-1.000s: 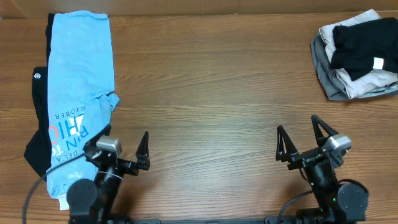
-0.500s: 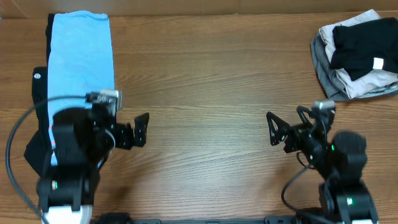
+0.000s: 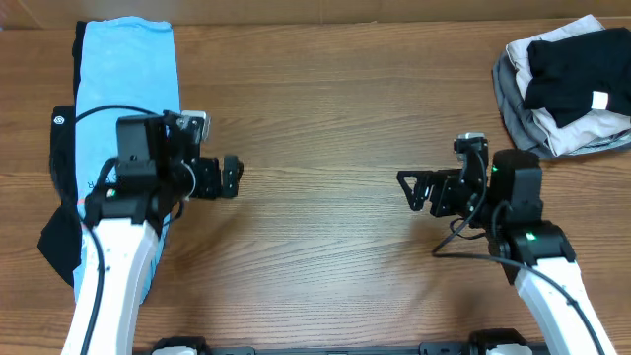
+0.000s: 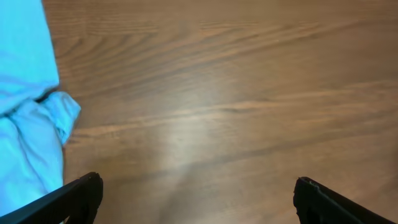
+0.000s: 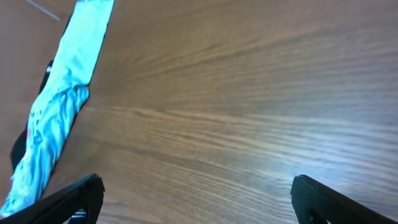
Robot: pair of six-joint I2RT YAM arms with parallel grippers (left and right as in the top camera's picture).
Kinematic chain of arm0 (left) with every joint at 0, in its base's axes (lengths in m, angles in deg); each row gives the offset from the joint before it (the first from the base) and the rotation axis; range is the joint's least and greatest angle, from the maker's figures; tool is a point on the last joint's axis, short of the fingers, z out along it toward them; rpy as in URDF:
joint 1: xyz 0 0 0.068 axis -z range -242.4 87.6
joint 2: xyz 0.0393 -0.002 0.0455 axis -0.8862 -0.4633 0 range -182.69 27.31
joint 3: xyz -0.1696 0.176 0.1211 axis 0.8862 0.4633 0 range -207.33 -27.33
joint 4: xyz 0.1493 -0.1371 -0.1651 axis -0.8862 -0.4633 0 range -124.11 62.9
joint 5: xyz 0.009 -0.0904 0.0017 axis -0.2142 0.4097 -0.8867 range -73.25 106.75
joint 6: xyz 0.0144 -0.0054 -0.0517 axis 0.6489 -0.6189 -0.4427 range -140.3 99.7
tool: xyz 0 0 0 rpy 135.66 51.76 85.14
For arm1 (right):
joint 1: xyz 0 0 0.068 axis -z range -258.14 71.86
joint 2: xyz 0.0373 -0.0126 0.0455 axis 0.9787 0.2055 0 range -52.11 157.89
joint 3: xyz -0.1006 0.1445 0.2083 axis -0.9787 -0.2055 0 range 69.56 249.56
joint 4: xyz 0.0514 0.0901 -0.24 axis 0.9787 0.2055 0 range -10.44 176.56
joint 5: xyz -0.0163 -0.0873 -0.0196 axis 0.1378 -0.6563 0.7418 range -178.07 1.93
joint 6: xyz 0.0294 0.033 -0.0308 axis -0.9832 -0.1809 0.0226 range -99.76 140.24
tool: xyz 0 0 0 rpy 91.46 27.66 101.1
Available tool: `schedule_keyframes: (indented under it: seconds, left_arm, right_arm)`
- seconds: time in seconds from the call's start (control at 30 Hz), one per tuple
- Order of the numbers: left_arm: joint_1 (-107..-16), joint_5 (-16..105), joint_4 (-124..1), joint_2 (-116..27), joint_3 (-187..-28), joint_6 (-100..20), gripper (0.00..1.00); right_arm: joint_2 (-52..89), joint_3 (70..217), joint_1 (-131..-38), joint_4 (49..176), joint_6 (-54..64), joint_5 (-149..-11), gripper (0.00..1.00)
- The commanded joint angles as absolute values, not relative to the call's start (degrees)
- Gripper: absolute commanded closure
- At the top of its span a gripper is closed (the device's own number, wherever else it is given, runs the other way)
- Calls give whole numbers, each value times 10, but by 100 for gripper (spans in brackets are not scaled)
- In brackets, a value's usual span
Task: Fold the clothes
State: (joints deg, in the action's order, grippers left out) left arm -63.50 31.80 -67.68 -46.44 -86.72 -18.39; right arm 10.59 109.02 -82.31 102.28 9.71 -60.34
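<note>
At the brown wooden table's [image 3: 325,99] left edge, a long black garment [image 3: 61,148] with a small white round logo [image 3: 57,120] is lying under a light blue T-shirt [image 3: 126,69], lettering unreadable. The left gripper [image 3: 230,178] and the right gripper [image 3: 412,190] are hovering wide open, empty.

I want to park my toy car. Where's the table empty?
The table is bare in the middle, between the left gripper and right gripper and on to the far edge. Crowded: the blue T-shirt over the black garment at left, the clothes pile far right.
</note>
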Motion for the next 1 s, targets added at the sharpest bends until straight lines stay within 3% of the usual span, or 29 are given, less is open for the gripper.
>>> schedule_keyframes:
  seconds: [0.0,0.2,0.47,0.63,0.77,0.97]
  left_arm:
    - [-632,209,-649,-511,-880,-210,0]
    - [-641,41,-594,-612,-880,-230,4]
    - [-666,-9,-528,-716,-880,-215,19]
    - [-673,-13,-510,-732,-880,-215,39]
    - [-673,-14,-507,-733,-880,-216,62]
    - [-674,-15,-498,-747,-880,-216,55]
  right_arm:
    - [125,1108,-826,1011,93,-578,0]
    - [144,1108,-826,1004,94,-580,0]
    - [144,1108,-826,1005,96,-580,4]
    - [144,1108,-826,1005,95,-581,9]
    - [145,1108,-826,1007,95,-587,12]
    - [145,1108,-826,1009,95,-589,12]
